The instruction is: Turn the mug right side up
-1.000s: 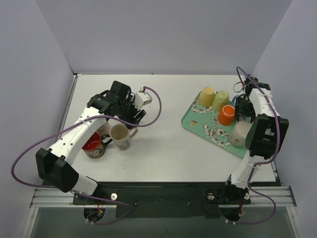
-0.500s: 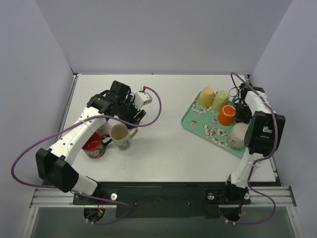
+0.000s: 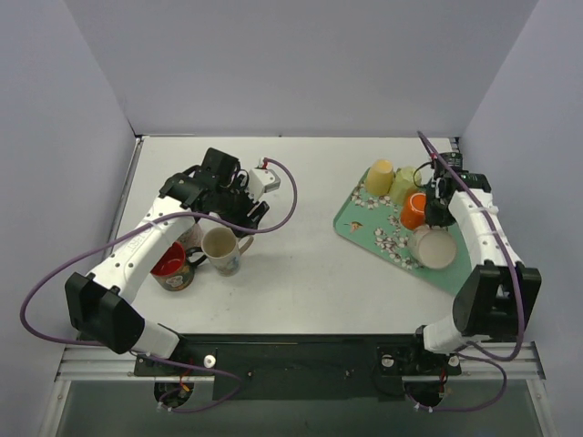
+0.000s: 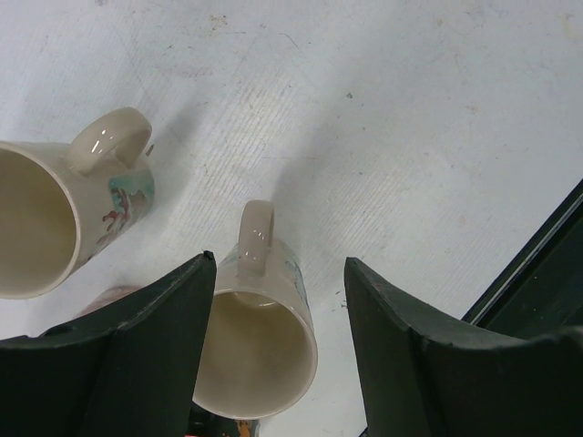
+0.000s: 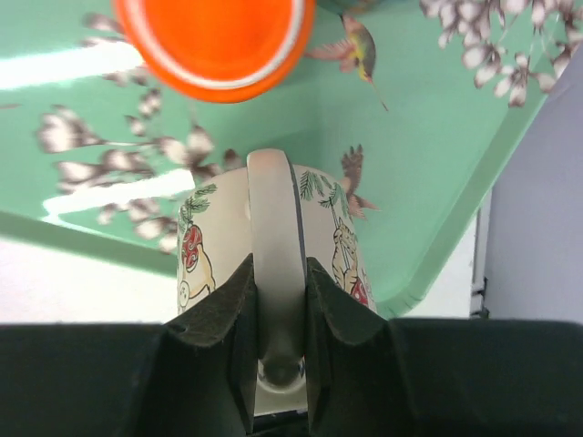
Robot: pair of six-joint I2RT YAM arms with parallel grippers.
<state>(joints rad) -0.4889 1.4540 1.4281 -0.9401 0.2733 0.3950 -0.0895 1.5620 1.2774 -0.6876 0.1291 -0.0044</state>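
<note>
Left gripper [image 4: 278, 273], jaws apart, hangs over a mouth-up cream mug [image 4: 258, 350] on the white bench [image 3: 310, 264]. At right, the cream ceramic mug painted with figures [image 3: 432, 247] tilts over the mint-green floral tray [image 3: 363, 221], its handle clamped in the right gripper [image 5: 278, 273]. Best practice: roll the wrist until the mouth faces up, clear of the orange plastic cup [image 3: 416, 210]; release once the base sits flat.
</note>
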